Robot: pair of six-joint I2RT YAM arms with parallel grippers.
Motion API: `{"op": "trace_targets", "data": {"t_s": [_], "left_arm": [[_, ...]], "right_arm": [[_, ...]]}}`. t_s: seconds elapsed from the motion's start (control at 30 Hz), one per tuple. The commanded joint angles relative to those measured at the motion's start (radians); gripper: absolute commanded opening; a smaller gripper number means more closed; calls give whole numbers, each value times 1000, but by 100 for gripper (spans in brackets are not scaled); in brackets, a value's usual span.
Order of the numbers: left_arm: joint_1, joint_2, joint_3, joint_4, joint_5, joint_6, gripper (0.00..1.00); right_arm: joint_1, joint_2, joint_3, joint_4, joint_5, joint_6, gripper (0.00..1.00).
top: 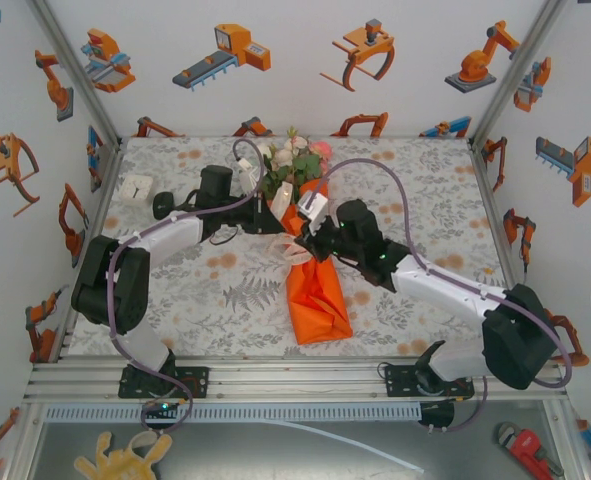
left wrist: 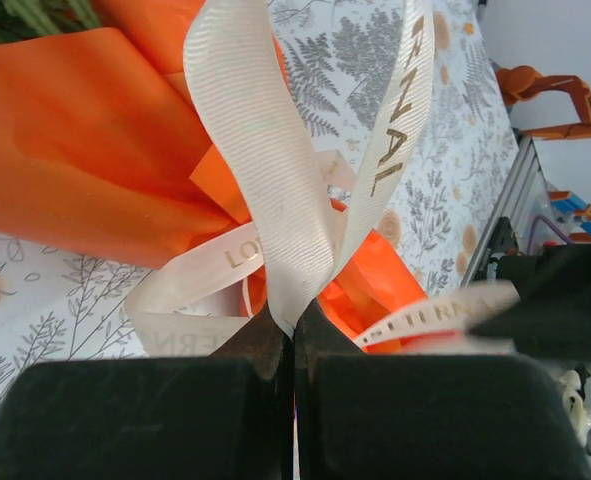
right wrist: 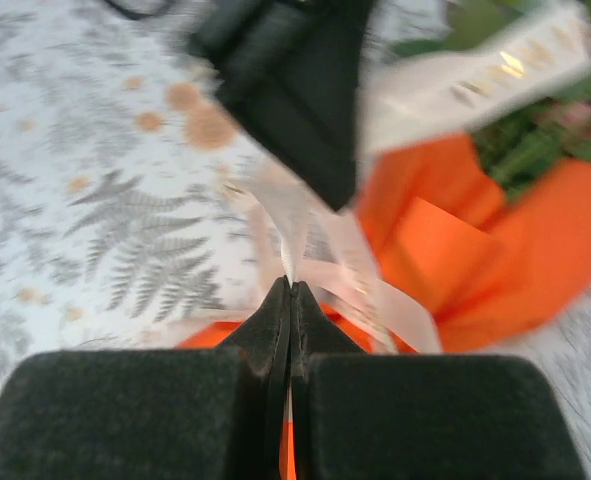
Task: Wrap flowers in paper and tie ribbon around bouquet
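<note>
We see the left gripper point(left wrist: 293, 322) pinched shut on a loop of ribbon point(left wrist: 265, 150). The right gripper point(right wrist: 290, 295) is clamped on another strand. The 2 meet at the waist of the bouquet point(top: 315, 295), which lies mid-table on the tablecloth point(top: 195, 290). Its orange paper point(left wrist: 75, 140) end is toward the arms, and the flowers point(top: 295, 155) point away.
</note>
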Motion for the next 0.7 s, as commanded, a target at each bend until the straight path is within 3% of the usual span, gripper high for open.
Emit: {"op": "trace_targets", "data": {"t_s": [0.0,0.13,0.23,0.33,0.4,0.53,0.67], "left_arm": [[-4,6,5,-17,-39,19,0],[-5,18,9,-5,-38,10,0],[-4,9,0,-5,-36,10,0],[-5,1,-6,-17,-40,21,0],[-4,-1,-5,-27,-40,27,0],[-4,4,-4,-21,-40,23,0],[-3,17,6,-19,-88,2,0]], "right_arm": [[156,45,45,-15,-178,-118,0],[277,220,85,50,-201,-43,3],[316,253,117,42,-124,-71,43],[310,188,93,42,-59,-87,54],[286,143,64,45,-20,-56,55],[225,164,100,2,104,193,47],[245,275,226,-99,347,660,31]]}}
